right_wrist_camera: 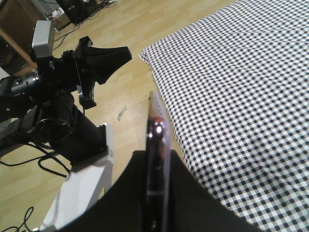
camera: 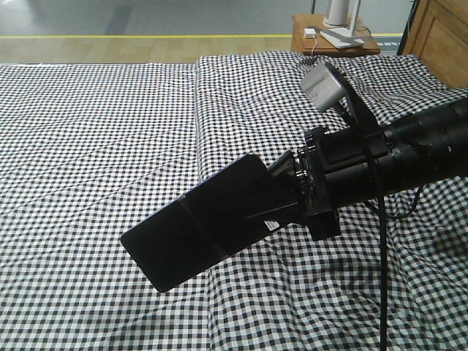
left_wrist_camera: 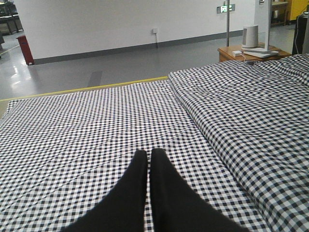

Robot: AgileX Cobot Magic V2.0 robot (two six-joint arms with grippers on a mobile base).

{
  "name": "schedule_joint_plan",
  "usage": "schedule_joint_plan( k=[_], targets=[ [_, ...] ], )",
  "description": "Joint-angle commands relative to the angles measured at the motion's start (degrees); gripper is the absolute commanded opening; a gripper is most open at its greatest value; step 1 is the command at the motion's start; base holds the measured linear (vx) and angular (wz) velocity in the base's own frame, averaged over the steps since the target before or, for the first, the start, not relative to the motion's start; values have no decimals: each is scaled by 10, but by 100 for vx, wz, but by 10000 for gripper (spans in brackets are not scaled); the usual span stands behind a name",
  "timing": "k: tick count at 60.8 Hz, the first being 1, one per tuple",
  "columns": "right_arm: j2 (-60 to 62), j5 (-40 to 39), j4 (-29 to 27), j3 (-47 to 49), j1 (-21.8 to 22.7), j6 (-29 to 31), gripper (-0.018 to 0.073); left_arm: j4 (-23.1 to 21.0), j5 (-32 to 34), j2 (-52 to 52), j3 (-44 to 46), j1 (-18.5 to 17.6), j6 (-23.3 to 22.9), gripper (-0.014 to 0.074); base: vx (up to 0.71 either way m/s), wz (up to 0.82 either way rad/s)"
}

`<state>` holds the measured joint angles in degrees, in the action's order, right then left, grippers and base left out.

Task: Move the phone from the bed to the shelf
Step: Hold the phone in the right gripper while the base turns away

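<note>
Your right gripper [camera: 257,199] was clamped on one end of the phone [camera: 191,232], which hung clear above the bed [camera: 88,131], touching no cloth, its free end sloping down toward the gingham. From the right wrist you saw the phone [right_wrist_camera: 157,154] edge-on between the black fingers [right_wrist_camera: 193,203], pinkish rim showing. Your left gripper [left_wrist_camera: 148,154] had its fingers pressed together on nothing; it sat off the bed's edge over the wood floor, pointing across the bed. Beyond the bed's far edge stood a small orange-brown table [camera: 303,45] carrying a white device [camera: 338,11].
</note>
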<state>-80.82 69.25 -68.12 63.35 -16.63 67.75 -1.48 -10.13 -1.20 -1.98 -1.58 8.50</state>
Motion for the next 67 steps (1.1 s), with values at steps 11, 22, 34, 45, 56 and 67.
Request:
schedule_joint_plan(
  k=[11, 22, 34, 45, 56, 67],
  targets=[
    [20, 45, -47, 14, 2, 1, -2, -5, 41, -2, 13, -2, -3, 1, -4, 12],
    [20, 45, -47, 14, 2, 1, -2, -5, 41, -2, 13, -2, -3, 1, -6, 22],
    [20, 41, -47, 14, 2, 1, -2, -5, 41, -2, 13, -2, -3, 1, -10, 37],
    [20, 39, -47, 14, 2, 1, -2, -5, 41, -2, 13, -2, -3, 1, -13, 47],
    [20, 39, -47, 14, 2, 1, -2, -5, 41, -2, 13, -2, -3, 1, -14, 50],
    [20, 39, -47, 14, 2, 1, -2, -5, 41, -2, 13, -2, -3, 1, -14, 51]
  ],
)
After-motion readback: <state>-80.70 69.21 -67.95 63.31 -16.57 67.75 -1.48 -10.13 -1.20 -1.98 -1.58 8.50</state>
